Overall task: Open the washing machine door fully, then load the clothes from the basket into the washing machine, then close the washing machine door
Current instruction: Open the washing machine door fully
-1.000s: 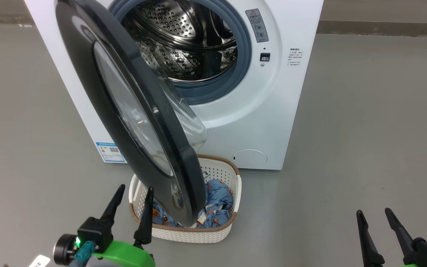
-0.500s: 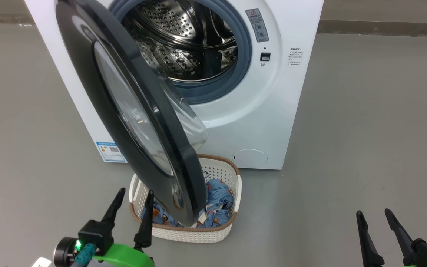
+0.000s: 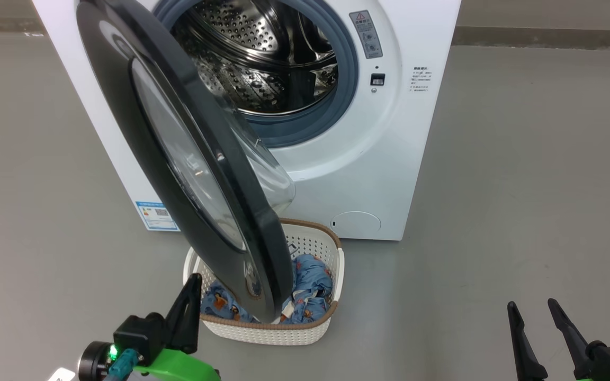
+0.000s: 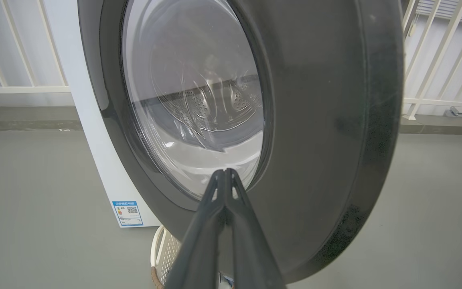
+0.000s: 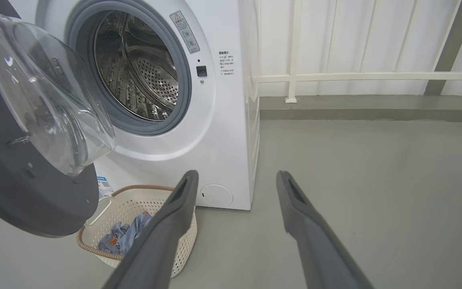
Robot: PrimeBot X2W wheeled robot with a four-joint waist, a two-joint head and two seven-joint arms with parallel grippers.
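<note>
The left end effector [image 3: 194,283] has snapped shut since a second ago. Its fingers are now pressed together on nothing and point at the outer face of the washing machine door [image 3: 178,159]. The door is unmoved, half open above the basket [image 3: 273,333], which holds the clothes [image 3: 310,286] on the floor [image 3: 495,211]. The right end effector [image 3: 531,304] stays spread wide, empty.

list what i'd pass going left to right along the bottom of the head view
left gripper → basket → right gripper
</note>
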